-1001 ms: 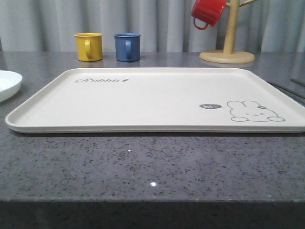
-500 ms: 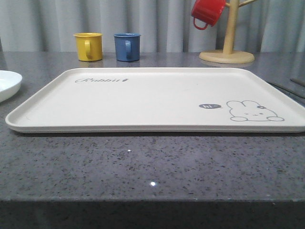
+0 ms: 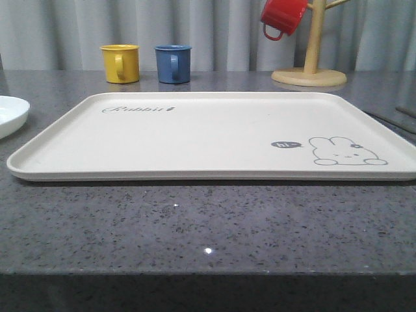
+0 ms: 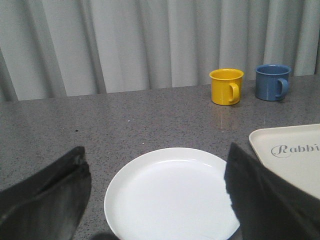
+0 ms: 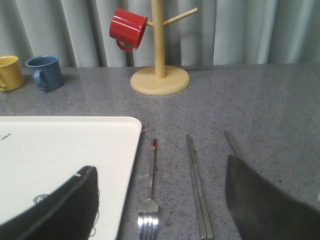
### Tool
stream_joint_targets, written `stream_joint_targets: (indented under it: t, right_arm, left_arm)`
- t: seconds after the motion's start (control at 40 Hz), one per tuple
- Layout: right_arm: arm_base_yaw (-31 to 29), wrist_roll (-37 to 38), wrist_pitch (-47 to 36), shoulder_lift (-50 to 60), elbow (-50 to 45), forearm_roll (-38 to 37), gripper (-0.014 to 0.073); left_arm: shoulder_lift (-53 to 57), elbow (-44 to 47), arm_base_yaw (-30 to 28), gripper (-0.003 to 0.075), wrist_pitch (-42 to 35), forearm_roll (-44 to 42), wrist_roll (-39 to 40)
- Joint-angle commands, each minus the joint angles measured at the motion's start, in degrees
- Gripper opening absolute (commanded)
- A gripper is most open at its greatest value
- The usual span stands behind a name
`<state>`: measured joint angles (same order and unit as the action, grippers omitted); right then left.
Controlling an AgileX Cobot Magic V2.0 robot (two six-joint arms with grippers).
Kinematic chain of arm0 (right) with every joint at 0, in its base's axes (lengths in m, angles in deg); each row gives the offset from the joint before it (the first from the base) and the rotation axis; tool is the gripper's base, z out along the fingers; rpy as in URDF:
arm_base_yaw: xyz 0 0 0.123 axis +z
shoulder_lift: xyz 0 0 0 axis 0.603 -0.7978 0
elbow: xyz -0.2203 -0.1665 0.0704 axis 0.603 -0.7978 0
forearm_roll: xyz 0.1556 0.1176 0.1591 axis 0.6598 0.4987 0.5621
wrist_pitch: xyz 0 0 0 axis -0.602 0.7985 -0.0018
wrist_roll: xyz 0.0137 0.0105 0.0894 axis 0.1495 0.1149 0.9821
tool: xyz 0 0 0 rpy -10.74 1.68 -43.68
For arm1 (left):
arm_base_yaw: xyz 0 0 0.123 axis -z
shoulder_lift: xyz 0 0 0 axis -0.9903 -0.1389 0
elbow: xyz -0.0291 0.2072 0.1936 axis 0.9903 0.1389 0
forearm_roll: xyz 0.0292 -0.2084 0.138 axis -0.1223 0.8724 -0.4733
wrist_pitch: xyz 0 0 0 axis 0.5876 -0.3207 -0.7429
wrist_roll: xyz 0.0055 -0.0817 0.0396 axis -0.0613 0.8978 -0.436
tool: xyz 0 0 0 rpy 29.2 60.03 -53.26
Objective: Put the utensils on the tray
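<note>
The cream tray with the rabbit drawing lies bare in the middle of the table. My left gripper hovers open over the round white plate, which lies left of the tray's corner, one dark finger on each side of it. My right gripper is open above the utensils lying on the table to the right of the tray: a silver fork nearest the rim, then flat chopsticks. A third thin metal handle is mostly hidden behind a finger.
A yellow mug and a blue mug stand behind the tray. A red mug hangs on a wooden mug tree at the back right. The plate shows at the table's left edge.
</note>
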<state>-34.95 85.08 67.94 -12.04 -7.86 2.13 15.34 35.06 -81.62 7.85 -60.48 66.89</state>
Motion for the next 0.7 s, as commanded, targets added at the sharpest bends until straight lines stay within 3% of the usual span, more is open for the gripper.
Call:
stream_joint_targets:
  t: [0.0, 0.13, 0.23, 0.5, 0.68]
  right_arm:
    - [-0.50, -0.29, -4.37, -0.91, 2.05, -0.06, 0.0561]
    - [-0.50, -0.29, -4.37, -0.91, 2.05, -0.06, 0.0561]
    - [-0.50, -0.29, -4.37, -0.91, 2.05, -0.06, 0.0561]
    - [-0.50, -0.29, -4.37, -0.91, 2.05, -0.06, 0.0561]
    - [-0.50, -0.29, -4.37, -0.91, 2.05, -0.06, 0.0561]
  left_arm:
    - [-1.62, -2.26, 0.04, 0.0523, -5.04, 0.27, 0.70]
    - [-5.72, -5.29, 1.22, 0.0523, -5.09, 0.42, 0.70]
    - [-11.75, -10.90, 4.02, 0.0522, -0.53, 0.09, -1.26]
    - [-35.78, -32.82, 13.87, 0.0494, 27.21, -0.62, -7.11]
    - [-51.94, -44.91, 15.55, 0.0493, 44.22, -0.71, -8.78]
